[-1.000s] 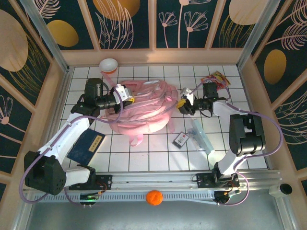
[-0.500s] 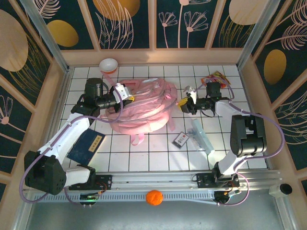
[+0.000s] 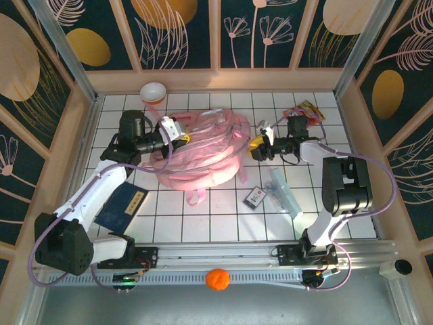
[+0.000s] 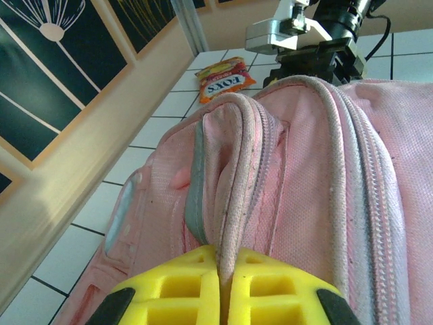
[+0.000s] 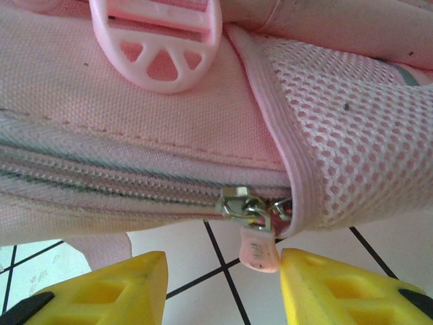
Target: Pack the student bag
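Walled table (image 3: pixel 223 220), student bag (image 3: pixel 203 149) toward back

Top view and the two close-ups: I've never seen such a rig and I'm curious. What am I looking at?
Two white robot arms, each ending in a two-finger gripper. The top view looks from above; each close-up comes from a wrist camera. On the tiled table lies a large soft pink fabric backpack, near a dark blue notebook, an orange snack packet and a small white and orange cup. The left gripper is shut on a fold of the backpack; the right gripper is open around its pink zipper pull.
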